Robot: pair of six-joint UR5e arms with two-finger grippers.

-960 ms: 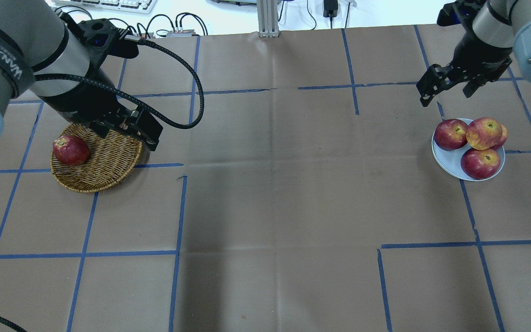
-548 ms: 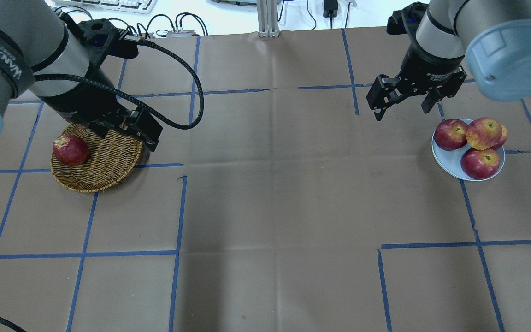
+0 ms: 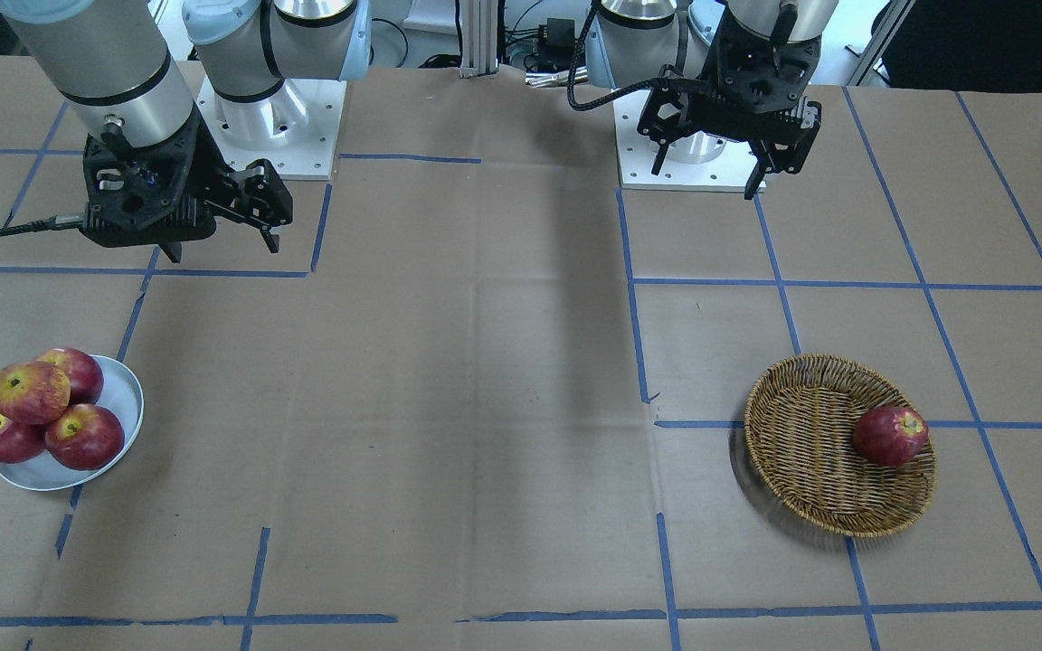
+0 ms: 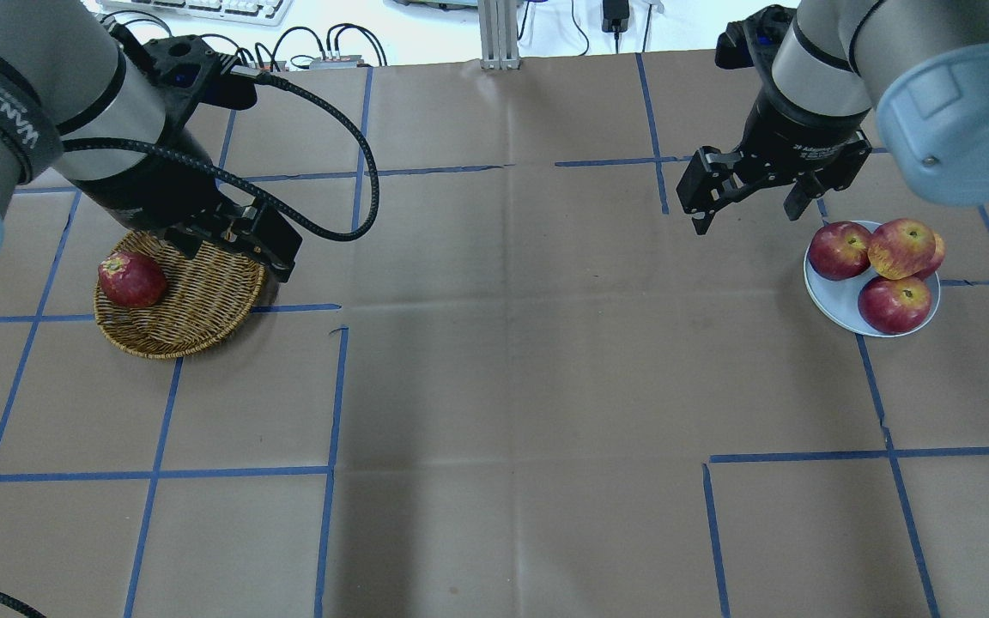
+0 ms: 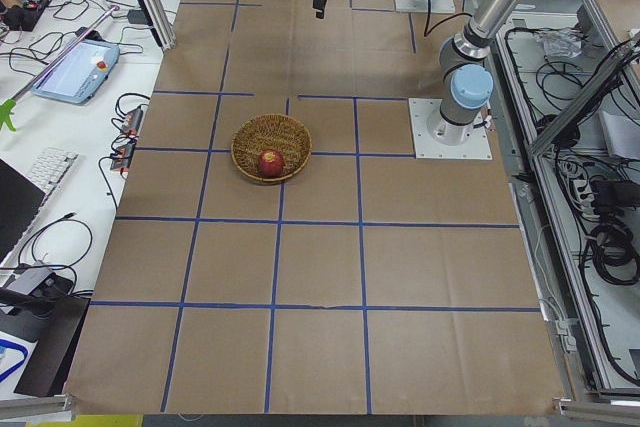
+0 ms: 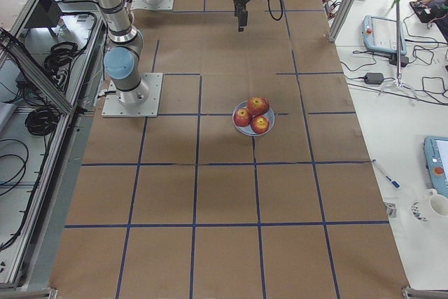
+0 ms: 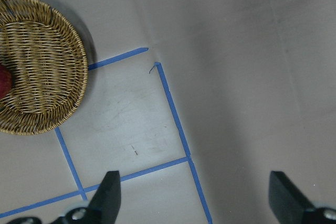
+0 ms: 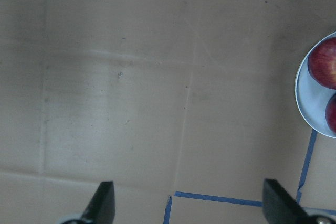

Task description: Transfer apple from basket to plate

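Observation:
The streaked red-and-yellow apple lies on top of three darker apples on the white plate at the right; it also shows in the front view. The wicker basket at the left holds one dark red apple. My left gripper is open and empty, high over the table to the right of the basket. My right gripper is open and empty, above the table just left of the plate. The left wrist view shows the basket at upper left; the right wrist view shows the plate's edge.
Brown paper with blue tape lines covers the table. An aluminium post and cables stand at the far edge. The left arm's black cable loops over the table beside the basket.
My right gripper has swung left, from behind the plate to a spot left of it, and turned. The left arm, the apples and the basket have not moved.

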